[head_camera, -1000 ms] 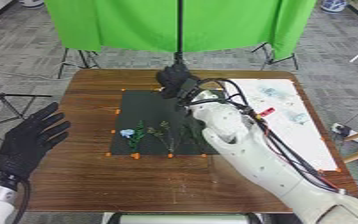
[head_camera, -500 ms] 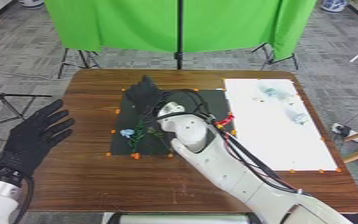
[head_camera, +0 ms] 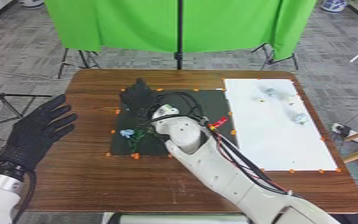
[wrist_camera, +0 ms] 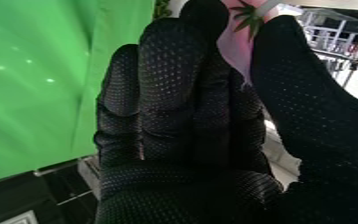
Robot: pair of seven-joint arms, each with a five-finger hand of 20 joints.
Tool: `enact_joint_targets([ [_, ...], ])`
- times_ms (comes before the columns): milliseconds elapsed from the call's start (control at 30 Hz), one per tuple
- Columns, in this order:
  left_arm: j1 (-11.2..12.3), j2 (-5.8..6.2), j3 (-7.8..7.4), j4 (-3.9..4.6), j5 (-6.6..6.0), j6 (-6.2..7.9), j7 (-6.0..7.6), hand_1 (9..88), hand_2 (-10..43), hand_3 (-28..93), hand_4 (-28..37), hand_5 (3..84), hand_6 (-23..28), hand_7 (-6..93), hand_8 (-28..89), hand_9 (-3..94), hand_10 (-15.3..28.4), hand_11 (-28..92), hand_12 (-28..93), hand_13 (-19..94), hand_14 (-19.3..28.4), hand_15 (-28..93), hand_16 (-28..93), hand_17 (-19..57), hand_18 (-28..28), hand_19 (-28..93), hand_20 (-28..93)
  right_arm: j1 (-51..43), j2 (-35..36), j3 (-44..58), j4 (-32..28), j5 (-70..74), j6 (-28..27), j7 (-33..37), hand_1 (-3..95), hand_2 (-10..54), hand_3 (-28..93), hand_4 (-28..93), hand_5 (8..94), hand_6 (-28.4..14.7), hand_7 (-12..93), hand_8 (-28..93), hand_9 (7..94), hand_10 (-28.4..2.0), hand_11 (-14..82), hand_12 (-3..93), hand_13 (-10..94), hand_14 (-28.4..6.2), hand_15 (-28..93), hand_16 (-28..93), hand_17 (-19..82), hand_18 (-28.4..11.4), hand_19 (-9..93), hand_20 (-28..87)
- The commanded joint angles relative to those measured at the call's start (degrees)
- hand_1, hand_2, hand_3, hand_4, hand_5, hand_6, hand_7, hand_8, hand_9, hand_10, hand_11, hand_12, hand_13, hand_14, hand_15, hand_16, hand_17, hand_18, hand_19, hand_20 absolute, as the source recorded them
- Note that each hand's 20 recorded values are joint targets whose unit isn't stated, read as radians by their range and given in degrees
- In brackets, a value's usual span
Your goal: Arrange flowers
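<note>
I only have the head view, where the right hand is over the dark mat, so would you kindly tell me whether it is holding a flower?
Observer: Yes, a pink flower sits between the thumb and fingers of the right hand.
Operator: Thank you. Is there any greenery on it?
Observer: There is a small spiky green calyx against the pink.
Operator: And which way does its stem run?
Observer: The pale stem runs from the calyx away from the palm.
</note>
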Motion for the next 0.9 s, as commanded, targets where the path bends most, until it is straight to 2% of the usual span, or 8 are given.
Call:
enact_joint_targets([
  [33,0.09,0.08,0.47,0.49,0.33,-0.1,0.11,24.1,-1.8,70,-28.3,26.5,2.0,21.4,-12,21.3,10.2,23,16,17,13.1,34,-1,-11.4,18.9,41,7,-0.23,-1.16,2.53,1.96,-11.66,-0.12,-2.0,48.6,-9.5,80,-28,66.9,5.7,56,-11,86.9,-0.1,16.2,46.1,77,1.6,51,39,27,-14.7,74,40],
  [233,-0.1,0.08,0.55,0.56,0.29,-0.11,-0.01,24.1,-1.7,70,-28.3,26.4,2.0,21.5,-12,21.2,10.2,23,16,16,13.0,34,-1,-11.4,18.8,41,7,-1.39,-2.33,4.71,2.79,-14.15,0.13,-3.78,48.6,-9.5,80,-28,66.5,5.6,56,-12,86.6,0.0,16.1,46.0,76,1.7,51,39,26,-14.6,74,40],
  [467,-0.58,0.27,0.82,0.72,0.34,-0.18,-0.25,24.2,-1.8,70,-28.3,26.4,2.0,21.6,-12,21.3,10.1,23,16,17,13.1,34,-1,-11.4,18.9,41,7,-1.18,-2.05,3.25,2.71,-13.09,1.76,-1.48,47.2,-9.5,80,-28,63.4,5.8,56,-12,84.5,0.4,14.2,44.3,75,2.1,52,40,26,-14.7,74,40],
  [700,-0.82,0.33,0.85,0.88,0.29,-0.46,-0.57,24.2,-1.7,70,-28.3,26.4,2.0,21.5,-12,21.3,10.2,23,16,17,13.1,34,-1,-11.4,18.9,41,7,-1.21,-1.89,3.05,2.1,-15.51,-0.63,-0.44,44.5,-9.5,79,-28,54.3,5.8,56,-16,75.1,-1.4,15.5,42.5,68,1.5,56,37,24,-15.0,74,41],
  [900,-0.64,0.16,0.75,0.81,0.32,-0.56,-0.66,24.0,-1.9,70,-28.3,26.5,2.0,21.4,-12,21.3,10.2,23,16,16,13.1,34,-1,-11.4,18.9,41,7,-0.95,-1.43,2.17,1.46,-16.05,-2.84,0.8,43.7,-9.5,80,-28,52.5,5.7,54,-16,72.1,-1.4,16.4,41.6,66,1.8,56,37,22,-15.0,73,41],
])
